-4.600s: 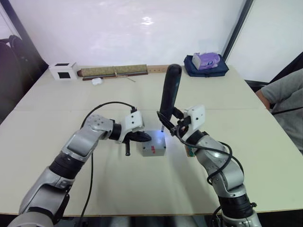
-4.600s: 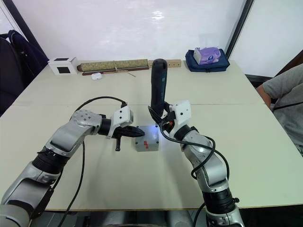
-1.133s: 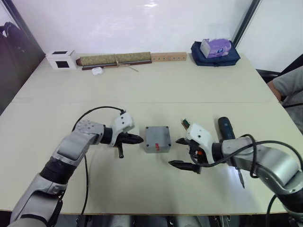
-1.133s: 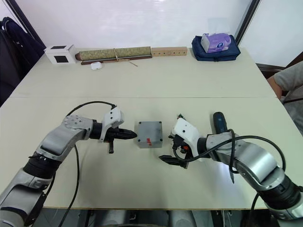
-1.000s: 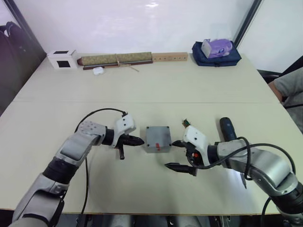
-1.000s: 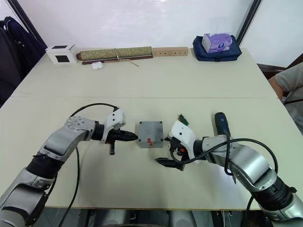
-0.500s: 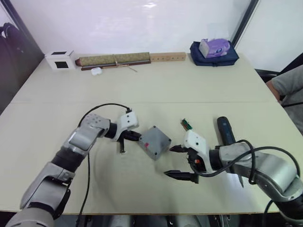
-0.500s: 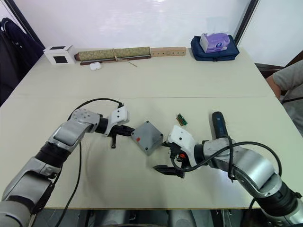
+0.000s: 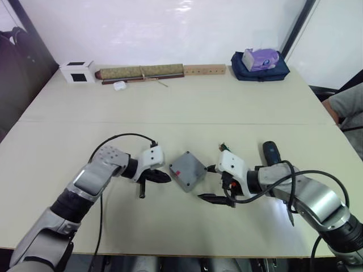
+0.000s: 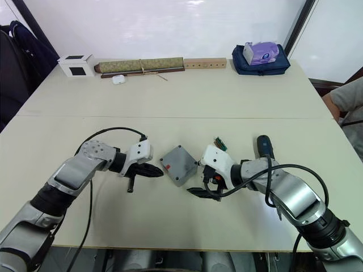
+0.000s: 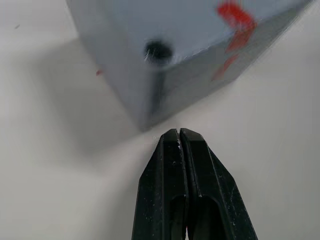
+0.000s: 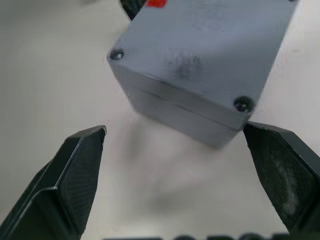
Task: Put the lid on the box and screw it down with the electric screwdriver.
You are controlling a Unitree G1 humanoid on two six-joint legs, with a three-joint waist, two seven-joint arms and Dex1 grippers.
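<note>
The box (image 9: 187, 170) sits mid-table with the lid (image 12: 210, 45) on it, turned corner-on toward the robot. The left gripper (image 9: 161, 178), fingers pressed together, points at its left corner; the right gripper (image 9: 212, 182), spread wide, flanks its right corner, holding nothing. The screwdriver (image 9: 274, 163) lies behind the right arm, long axis running front to back. A small green part (image 10: 219, 144) lies just beyond.

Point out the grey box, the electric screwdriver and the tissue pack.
grey box (image 9: 188, 170): left eye view, middle of its top face.
electric screwdriver (image 9: 270, 154): left eye view, dark handle lying on the table beside the right arm.
tissue pack (image 10: 260, 52): right eye view, purple top, on the blue pouch.
</note>
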